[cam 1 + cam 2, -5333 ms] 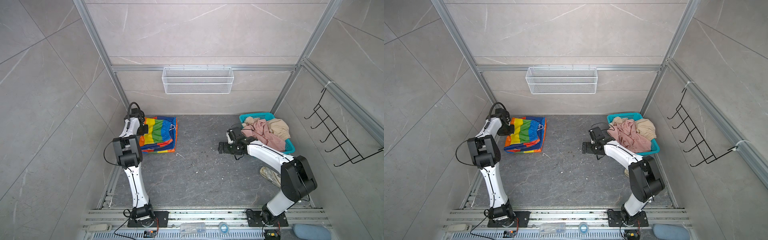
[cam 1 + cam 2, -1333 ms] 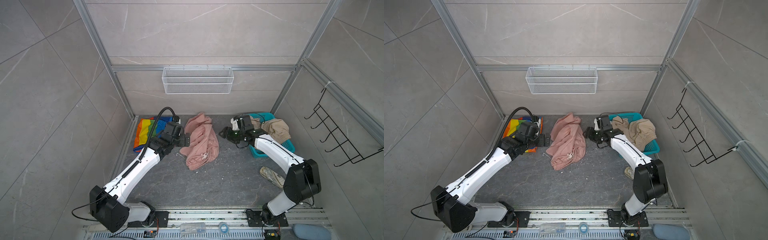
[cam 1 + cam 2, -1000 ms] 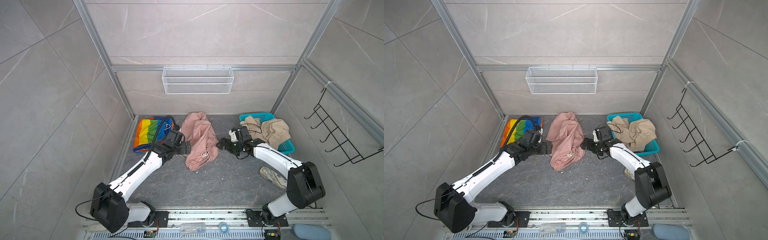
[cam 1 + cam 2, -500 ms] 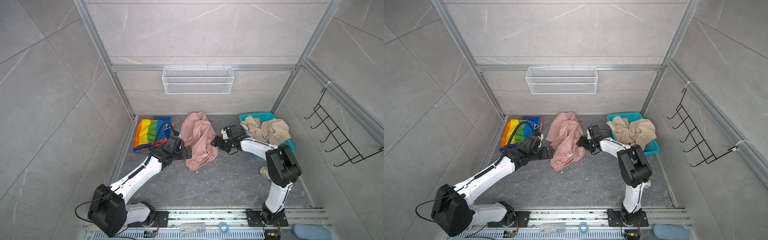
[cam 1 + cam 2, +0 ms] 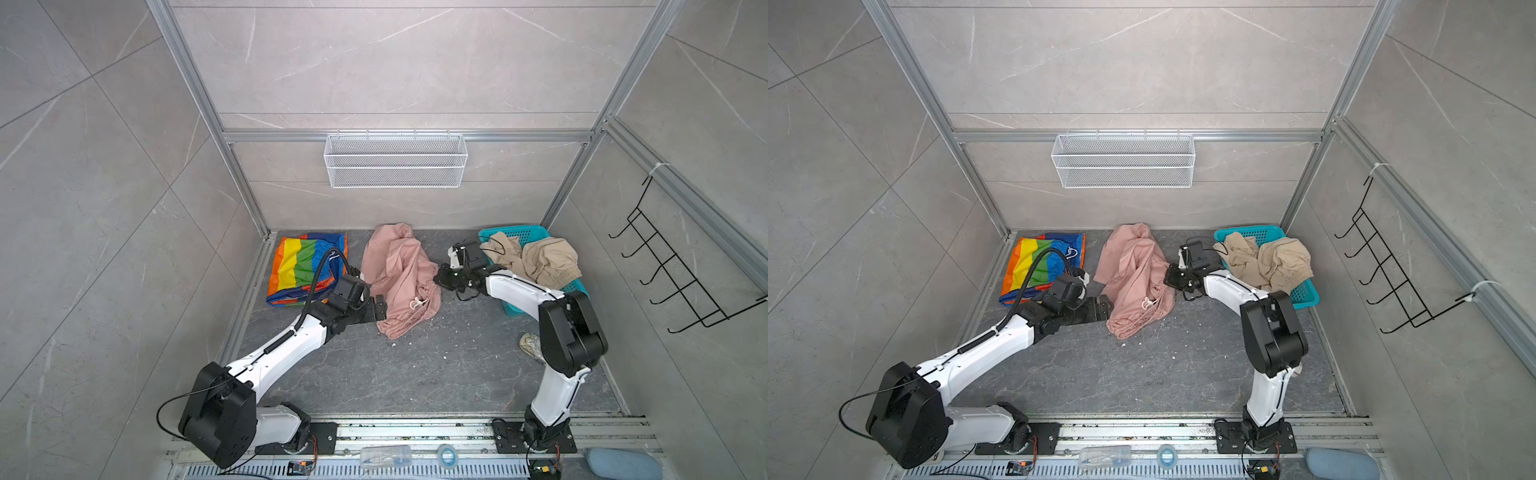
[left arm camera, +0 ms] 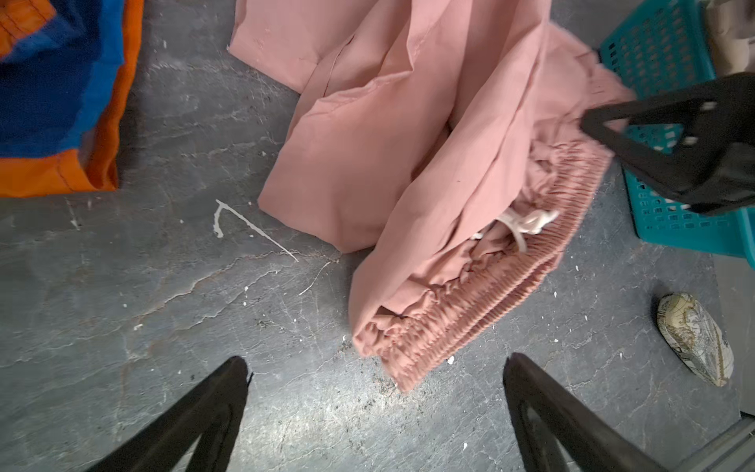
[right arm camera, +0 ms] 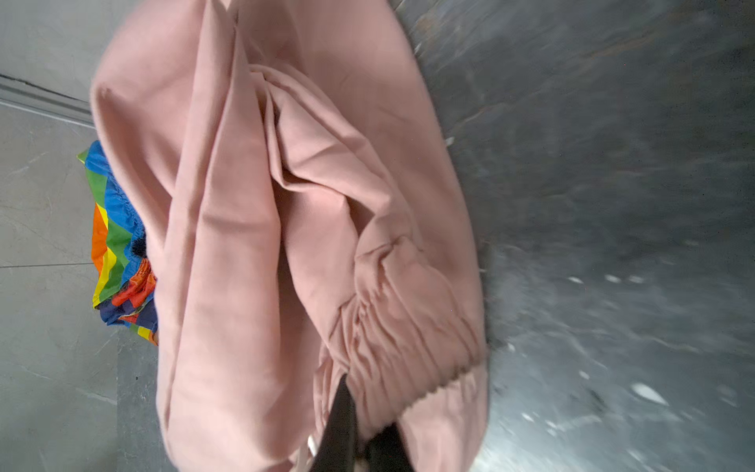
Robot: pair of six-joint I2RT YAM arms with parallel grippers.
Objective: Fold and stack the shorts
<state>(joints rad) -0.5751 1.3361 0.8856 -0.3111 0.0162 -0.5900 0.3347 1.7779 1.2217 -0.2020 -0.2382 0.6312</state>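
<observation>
The dusty pink shorts (image 5: 399, 274) (image 5: 1133, 274) lie crumpled mid-floor, gathered waistband toward the front. My right gripper (image 5: 437, 277) (image 7: 361, 437) is shut on the waistband's right edge, with pink fabric (image 7: 286, 204) pinched between its fingers. My left gripper (image 5: 380, 309) (image 6: 378, 361) is open just left of the waistband's near corner (image 6: 392, 351), holding nothing. The rainbow-striped shorts (image 5: 305, 266) (image 5: 1042, 262) lie flat at the back left. The beige shorts (image 5: 540, 257) (image 5: 1271, 257) are heaped in the basket.
A teal perforated basket (image 5: 525, 235) stands at the back right against the wall. A patterned oval object (image 5: 530, 345) (image 6: 694, 339) lies on the floor near the right arm. A white wire shelf (image 5: 395, 166) hangs on the back wall, a black hook rack (image 5: 681, 274) on the right wall.
My right gripper shut on the pink shorts' waistband. My left gripper opened and slid slightly toward the front, beside the waistband.
</observation>
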